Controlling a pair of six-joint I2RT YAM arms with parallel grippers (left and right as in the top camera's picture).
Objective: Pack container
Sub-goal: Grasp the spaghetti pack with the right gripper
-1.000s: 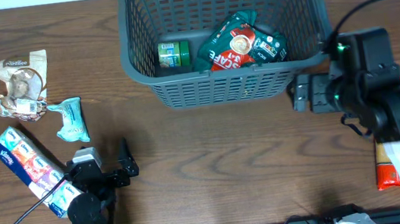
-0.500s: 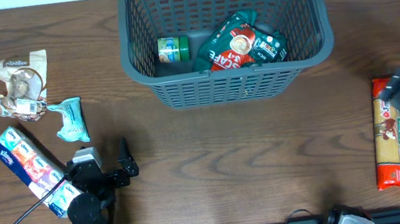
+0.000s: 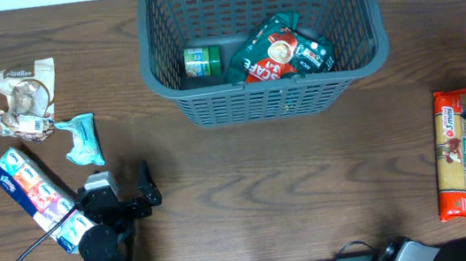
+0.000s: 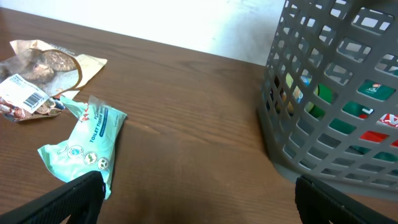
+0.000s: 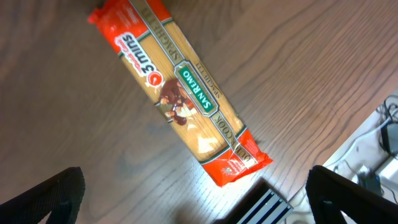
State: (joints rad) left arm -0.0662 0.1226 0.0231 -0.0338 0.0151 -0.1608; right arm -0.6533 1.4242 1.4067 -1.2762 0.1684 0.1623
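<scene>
The container (image 3: 256,101) stands at 12 o'clock on the worktop (image 3: 294,194), upright with its mouth open. On its floor lie a small green tin (image 3: 202,63) and, at the tin's 3 o'clock, a red-and-green coffee packet (image 3: 281,53).

The left hand (image 4: 198,186) sits low at 7 o'clock. Its fingers are spread wide and grasp nothing, and it faces the container's slotted wall. Near it, at its 10 o'clock, lies a teal wipes packet (image 4: 84,140). Beyond that lies a crumpled snack bag (image 4: 43,65), which touches the wipes at one corner. In the overhead view a tissue pack (image 3: 31,186) lies slantwise at 8 o'clock, just beside the left arm.

The right hand (image 5: 193,186) is at the 3 o'clock edge, also released, with its fingers wide apart. A long red-ended spaghetti packet (image 5: 180,99) lies flat on the wood below it, untouched. In the overhead view the spaghetti runs roughly from 12 to 6, well apart from the container.
</scene>
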